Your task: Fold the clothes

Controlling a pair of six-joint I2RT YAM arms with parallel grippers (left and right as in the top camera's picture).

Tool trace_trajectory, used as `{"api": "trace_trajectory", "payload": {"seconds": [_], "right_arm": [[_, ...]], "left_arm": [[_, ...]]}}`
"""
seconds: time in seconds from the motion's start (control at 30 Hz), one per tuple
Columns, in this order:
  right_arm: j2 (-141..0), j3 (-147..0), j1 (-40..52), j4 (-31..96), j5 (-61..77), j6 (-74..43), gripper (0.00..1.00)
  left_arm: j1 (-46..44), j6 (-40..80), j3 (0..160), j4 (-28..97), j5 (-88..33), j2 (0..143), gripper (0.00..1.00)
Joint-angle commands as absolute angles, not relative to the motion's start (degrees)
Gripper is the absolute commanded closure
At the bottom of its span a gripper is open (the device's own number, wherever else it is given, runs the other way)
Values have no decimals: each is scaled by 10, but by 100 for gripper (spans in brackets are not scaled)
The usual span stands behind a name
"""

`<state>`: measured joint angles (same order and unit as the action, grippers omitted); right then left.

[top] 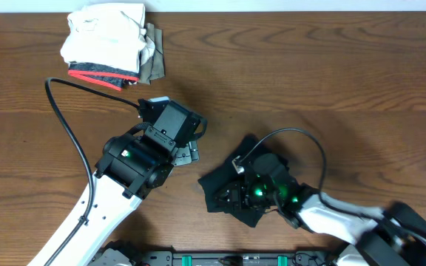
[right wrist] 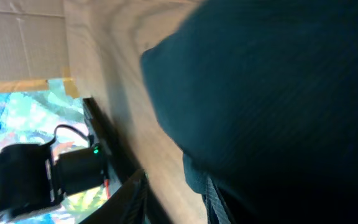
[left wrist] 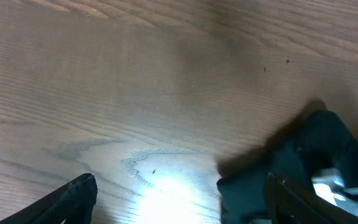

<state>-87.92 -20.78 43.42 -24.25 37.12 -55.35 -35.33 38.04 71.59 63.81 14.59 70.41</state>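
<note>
The clothes are a black shirt [top: 217, 182] bunched into a small bundle at the table's front middle. My right arm lies over it, covering much of it. In the right wrist view the dark fabric [right wrist: 260, 93] fills most of the frame. My right gripper [right wrist: 174, 200] has its fingers apart with bare wood between them, and the cloth's edge hangs at the right finger [right wrist: 215, 198]. My left gripper [left wrist: 182, 205] stands wide open just left of the bundle, high over the table. The shirt's near edge [left wrist: 316, 143] reaches in beside its right finger [left wrist: 291, 199].
A stack of folded white, grey and olive garments [top: 109, 41] sits at the back left. The left arm's black cable [top: 69, 129] loops across the table's left side. The table's front edge and a black frame [right wrist: 107, 149] lie close to the right gripper.
</note>
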Motion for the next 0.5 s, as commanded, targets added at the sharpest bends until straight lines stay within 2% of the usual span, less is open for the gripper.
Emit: {"api": "trace_trajectory", "payload": {"seconds": [0.0,0.1,0.17,0.33,0.47], "right_arm": [[-924,-202,435,-268,380,-581,75],[-924,-202,433,-277,386,-595,87],[-908,-203,430,-291,397,-595,89],[-805,-215,411,-266,410,-566,84],[-699,-250,364,-100,387,-499,72]], "left_arm": [[-350,391,715,642,157,704,13],[-350,391,715,644,157,704,13],[-350,391,715,646,157,704,13],[-350,391,715,642,157,704,13],[-350,390,715,631,157,704,13]]}}
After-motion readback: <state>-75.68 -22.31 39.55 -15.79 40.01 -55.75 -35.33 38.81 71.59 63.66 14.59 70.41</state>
